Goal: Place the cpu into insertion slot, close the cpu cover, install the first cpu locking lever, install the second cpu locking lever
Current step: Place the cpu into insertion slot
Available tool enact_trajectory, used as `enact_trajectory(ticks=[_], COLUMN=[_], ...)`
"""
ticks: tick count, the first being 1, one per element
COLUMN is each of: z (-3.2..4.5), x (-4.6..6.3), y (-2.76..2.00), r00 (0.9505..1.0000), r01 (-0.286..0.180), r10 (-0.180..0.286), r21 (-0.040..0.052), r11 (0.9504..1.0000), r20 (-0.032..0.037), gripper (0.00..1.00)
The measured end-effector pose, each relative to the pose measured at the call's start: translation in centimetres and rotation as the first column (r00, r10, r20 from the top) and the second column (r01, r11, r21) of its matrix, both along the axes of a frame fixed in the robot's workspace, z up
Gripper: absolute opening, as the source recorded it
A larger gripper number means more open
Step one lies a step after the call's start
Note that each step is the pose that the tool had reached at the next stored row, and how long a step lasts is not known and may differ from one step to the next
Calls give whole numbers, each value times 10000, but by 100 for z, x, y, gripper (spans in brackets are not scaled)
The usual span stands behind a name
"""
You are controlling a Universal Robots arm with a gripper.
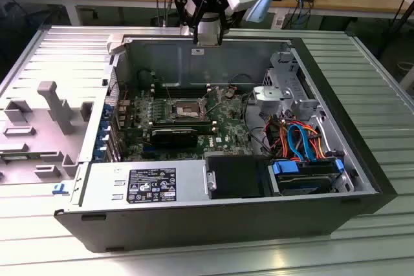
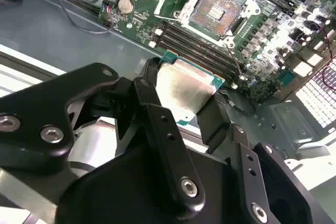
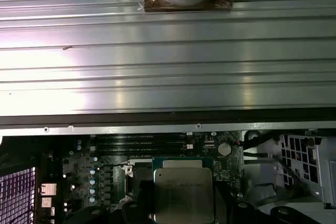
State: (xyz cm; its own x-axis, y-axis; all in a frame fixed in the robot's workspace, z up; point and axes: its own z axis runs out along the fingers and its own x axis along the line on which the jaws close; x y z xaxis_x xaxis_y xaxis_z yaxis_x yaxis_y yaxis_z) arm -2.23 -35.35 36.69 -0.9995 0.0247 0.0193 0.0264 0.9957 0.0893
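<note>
Claw (image 2: 181, 103): my black fingers (image 2: 149, 95) are clamped on two opposite edges of the cpu (image 2: 186, 85).
Claw, exterior view: I hang at the upper middle of the frame (image 1: 208, 30), over the far wall of the open computer case (image 1: 194, 224).
Cpu: held in the air above the board, with its silvery face showing in both wrist views.
Insertion slot (image 2: 215, 9): uncovered, with its dark centre bare; in the exterior view it sits mid-frame (image 1: 186, 108), well apart from my claw.
Memory sticks (image 2: 199, 45): long and black, just beside the slot.
Circuit board (image 1: 226, 127): green, lying flat inside the case.
Cables (image 1: 297, 137): orange and blue, at the exterior view's right of the board.
Table (image 1: 375, 95): ribbed metal, under the case.
</note>
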Motion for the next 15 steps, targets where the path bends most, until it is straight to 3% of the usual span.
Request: enact_trajectory(ticks=[6, 15], z=[-31, -48], x=[0, 0], y=[-30, -37], r00=[10000, 10000], r01=[1, 0], r10=[-1, 0], r21=[1, 0], r11=[10000, 10000], r20=[0, 0], gripper=[55, 55])
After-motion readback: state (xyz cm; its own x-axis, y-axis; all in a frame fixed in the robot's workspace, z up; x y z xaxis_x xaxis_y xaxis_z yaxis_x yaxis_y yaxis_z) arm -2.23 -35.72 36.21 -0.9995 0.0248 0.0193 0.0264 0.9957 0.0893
